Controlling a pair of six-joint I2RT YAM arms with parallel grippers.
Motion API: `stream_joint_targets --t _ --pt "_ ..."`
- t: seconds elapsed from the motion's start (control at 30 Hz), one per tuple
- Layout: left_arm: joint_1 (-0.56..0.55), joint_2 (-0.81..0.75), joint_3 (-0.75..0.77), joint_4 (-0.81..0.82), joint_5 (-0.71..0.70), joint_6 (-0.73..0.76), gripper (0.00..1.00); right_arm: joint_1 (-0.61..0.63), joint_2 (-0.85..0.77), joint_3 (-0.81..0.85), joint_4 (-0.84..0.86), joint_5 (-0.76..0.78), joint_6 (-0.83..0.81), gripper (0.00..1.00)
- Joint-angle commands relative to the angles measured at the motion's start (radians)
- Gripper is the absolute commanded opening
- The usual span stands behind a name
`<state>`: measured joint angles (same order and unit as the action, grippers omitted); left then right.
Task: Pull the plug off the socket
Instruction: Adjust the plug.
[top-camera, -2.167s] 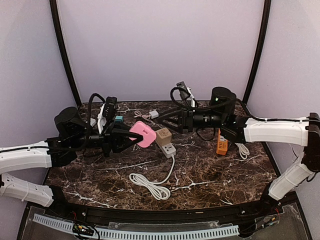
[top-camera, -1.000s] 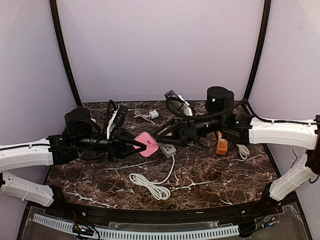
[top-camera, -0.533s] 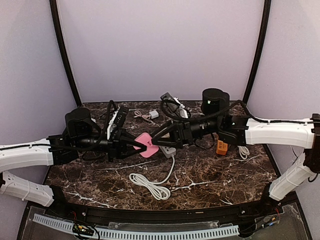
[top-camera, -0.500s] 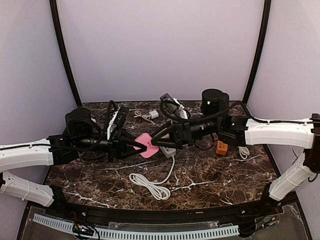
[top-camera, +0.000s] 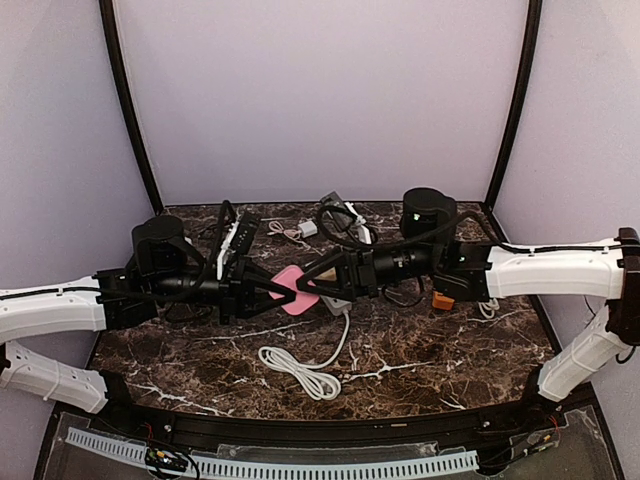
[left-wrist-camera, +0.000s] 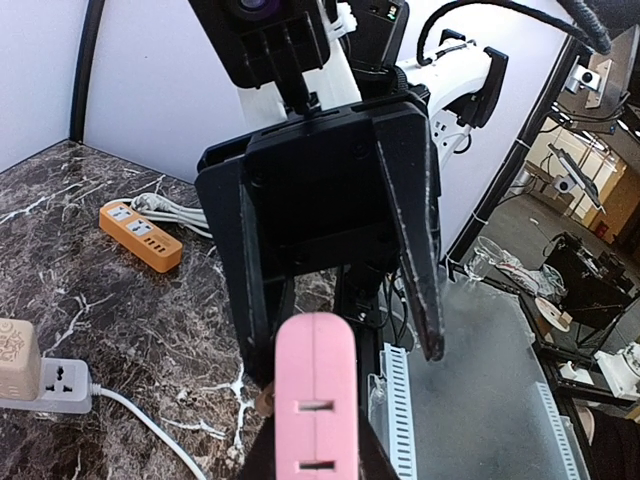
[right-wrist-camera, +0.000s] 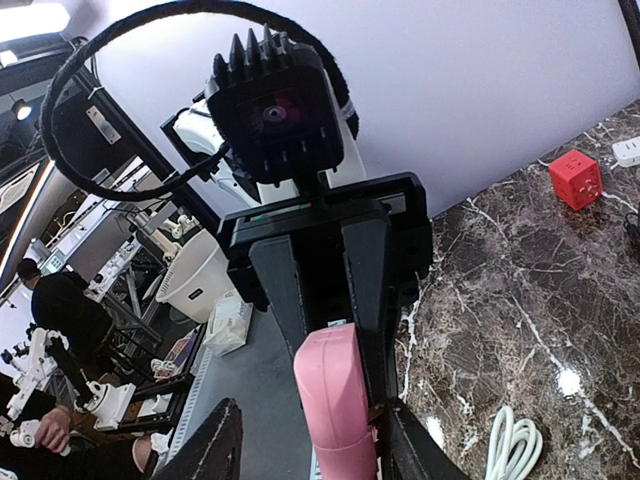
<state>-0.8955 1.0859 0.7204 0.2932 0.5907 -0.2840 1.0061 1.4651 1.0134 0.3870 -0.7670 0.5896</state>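
White cable coil (top-camera: 298, 365): on the marble table (top-camera: 450, 360), nearer than the pink plug, apart from it.
Pink plug (left-wrist-camera: 315, 400): mid-table, between the two arms.
Left gripper (top-camera: 270, 290): clamped on the pink plug from its left.
Right gripper (left-wrist-camera: 345, 355): fingers partly spread, straddling the pink plug's right end, not gripping.
White power strip (left-wrist-camera: 50, 385): just right of the pink plug, a beige plug (left-wrist-camera: 15, 345) seated in it.
Orange power strip (left-wrist-camera: 140, 232): well right of the pink plug.

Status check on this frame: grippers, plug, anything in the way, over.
Left gripper shut on pink rectangular plastic plug block. Right gripper open, jaws either side of its far end, gaps showing. Grey power strip on table alongside, untouched.
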Motion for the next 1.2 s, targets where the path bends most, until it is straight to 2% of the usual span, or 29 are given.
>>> stream_joint_targets --t 0.0,0.23,0.53,0.77,0.97,1.17 --pt "0.013 0.011 0.037 -0.025 -0.168 -0.003 0.01 0.073 0.017 -0.010 0.067 -0.075 0.021 0.45" --pt "0.018 -0.004 0.054 -0.067 -0.247 0.023 0.01 0.091 0.038 -0.029 0.097 -0.078 0.044 0.44" --pt "0.025 0.004 0.060 -0.028 -0.204 0.024 0.01 0.097 0.052 -0.048 0.152 -0.102 0.082 0.47" --pt "0.030 0.001 0.061 -0.015 -0.204 0.017 0.01 0.097 0.060 -0.062 0.220 -0.140 0.132 0.57" --pt "0.038 -0.001 0.067 -0.014 -0.215 0.015 0.01 0.096 0.065 -0.074 0.238 -0.148 0.150 0.62" --pt "0.038 -0.003 0.075 -0.003 -0.207 0.006 0.01 0.095 0.072 -0.096 0.244 -0.128 0.164 0.72"
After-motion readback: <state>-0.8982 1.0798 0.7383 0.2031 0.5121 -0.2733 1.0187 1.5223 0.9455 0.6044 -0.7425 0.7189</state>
